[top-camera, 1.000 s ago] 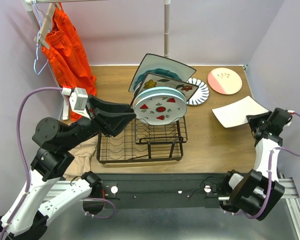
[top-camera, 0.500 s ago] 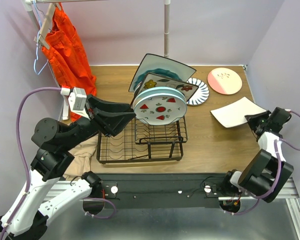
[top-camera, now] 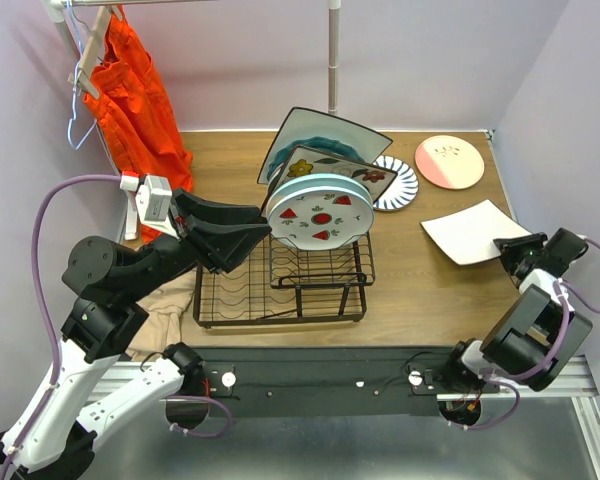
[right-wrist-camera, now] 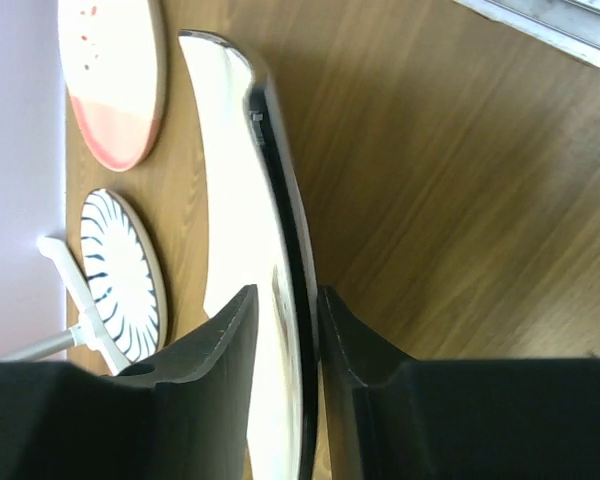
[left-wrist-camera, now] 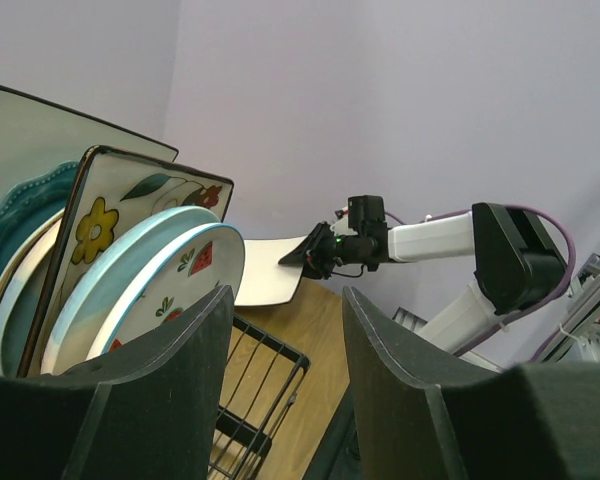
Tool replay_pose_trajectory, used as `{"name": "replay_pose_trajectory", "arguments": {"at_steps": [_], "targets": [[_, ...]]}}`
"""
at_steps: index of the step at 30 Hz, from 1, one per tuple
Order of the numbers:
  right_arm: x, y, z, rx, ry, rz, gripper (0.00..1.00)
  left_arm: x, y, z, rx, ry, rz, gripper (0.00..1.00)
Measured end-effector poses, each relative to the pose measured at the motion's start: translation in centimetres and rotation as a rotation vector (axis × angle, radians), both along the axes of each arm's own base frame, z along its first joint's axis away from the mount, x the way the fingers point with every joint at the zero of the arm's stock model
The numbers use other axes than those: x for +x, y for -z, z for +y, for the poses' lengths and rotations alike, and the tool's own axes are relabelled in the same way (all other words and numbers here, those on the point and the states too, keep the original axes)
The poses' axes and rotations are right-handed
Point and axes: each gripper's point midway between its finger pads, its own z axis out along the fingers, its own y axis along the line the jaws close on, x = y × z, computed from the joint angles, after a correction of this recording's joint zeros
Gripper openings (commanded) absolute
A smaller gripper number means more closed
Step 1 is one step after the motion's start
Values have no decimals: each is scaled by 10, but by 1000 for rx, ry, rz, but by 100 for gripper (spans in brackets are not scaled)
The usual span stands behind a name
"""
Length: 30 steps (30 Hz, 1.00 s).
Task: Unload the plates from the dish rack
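Bright, even light, soft shadows; glare streaks the white plate [right-wrist-camera: 230, 200], and the 2 wrist views blur up close.

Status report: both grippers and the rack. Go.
Left gripper open, beside fruit-print plate in dish rack; flower-print plate racked behind it. Right gripper straddles rim of white square plate tilted above table, grip unclear. Nothing seen in the way.

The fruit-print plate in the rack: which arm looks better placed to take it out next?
Probably left. The left gripper is open right beside the fruit-print plate at the dish rack; the right gripper is far off, straddling the white square plate's edge.
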Motion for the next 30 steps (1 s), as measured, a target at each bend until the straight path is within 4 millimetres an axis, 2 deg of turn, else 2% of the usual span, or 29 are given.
{"name": "replay_pose_trajectory", "arguments": {"at_steps": [4, 12, 19, 30], "targets": [[-3, 11, -3, 13, 5, 26, 45, 1, 0, -1, -2, 0, -2, 57], [-3, 15, -5, 9, 5, 31, 46, 3, 3, -2, 1, 0, 2, 56], [-3, 29, -5, 25, 12, 36, 51, 5, 5, -4, 4, 0, 6, 57], [6, 42, -12, 50, 47, 13, 52, 10, 9, -8, 15, 0, 20, 56]]}}
